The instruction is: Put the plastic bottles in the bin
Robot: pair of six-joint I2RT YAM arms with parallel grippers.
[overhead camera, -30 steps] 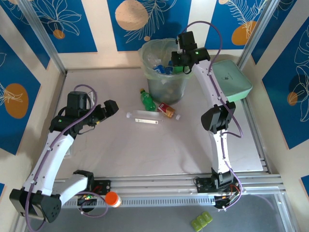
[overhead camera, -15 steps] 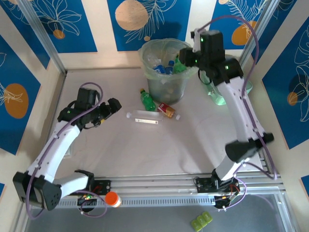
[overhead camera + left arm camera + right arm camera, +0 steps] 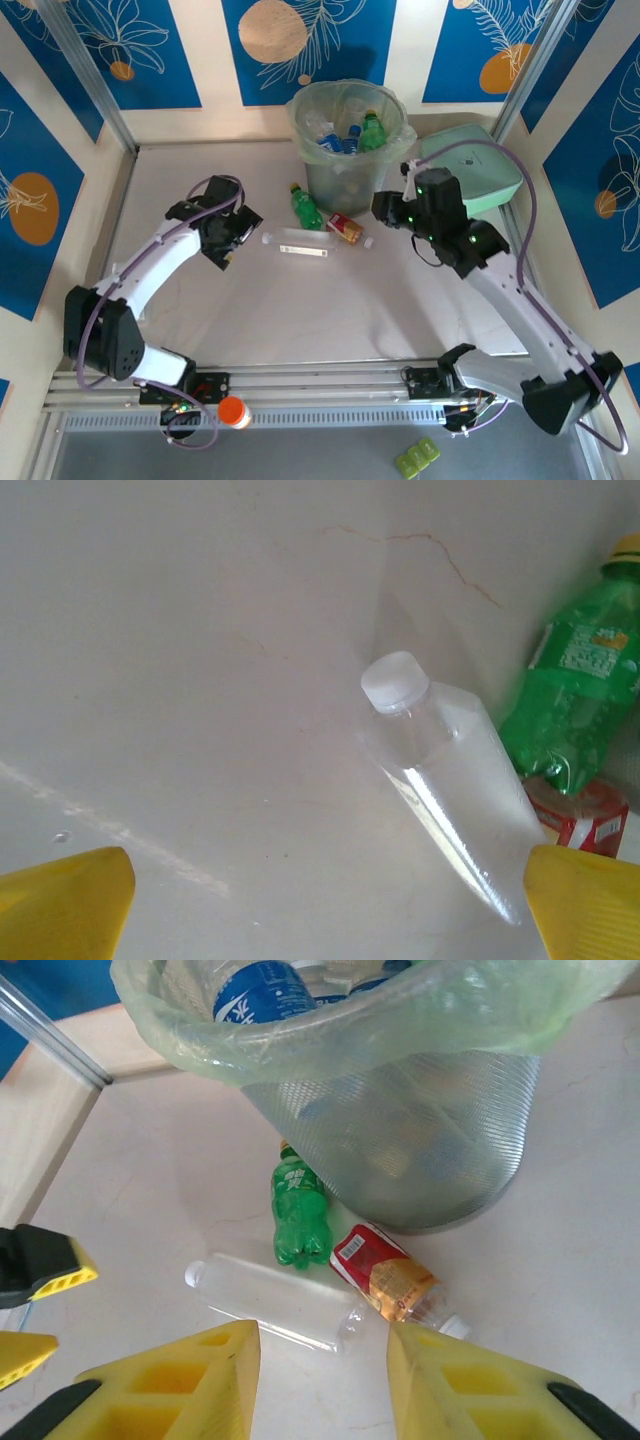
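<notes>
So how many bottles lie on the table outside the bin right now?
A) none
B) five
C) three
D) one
C: a clear bottle, a green bottle and a red-labelled bottle lie on the table in front of the bin.

Glossy plastic: clear bottle [image 3: 450,805]; ribbed translucent bin [image 3: 420,1150]; matt table [image 3: 160,630].

The upright translucent grey-green bin [image 3: 345,190] holds blue-labelled and green bottles [image 3: 343,140], while a green bottle [image 3: 306,207], a red-labelled bottle [image 3: 346,229] and a clear bottle [image 3: 298,243] lie flat near its base.
</notes>
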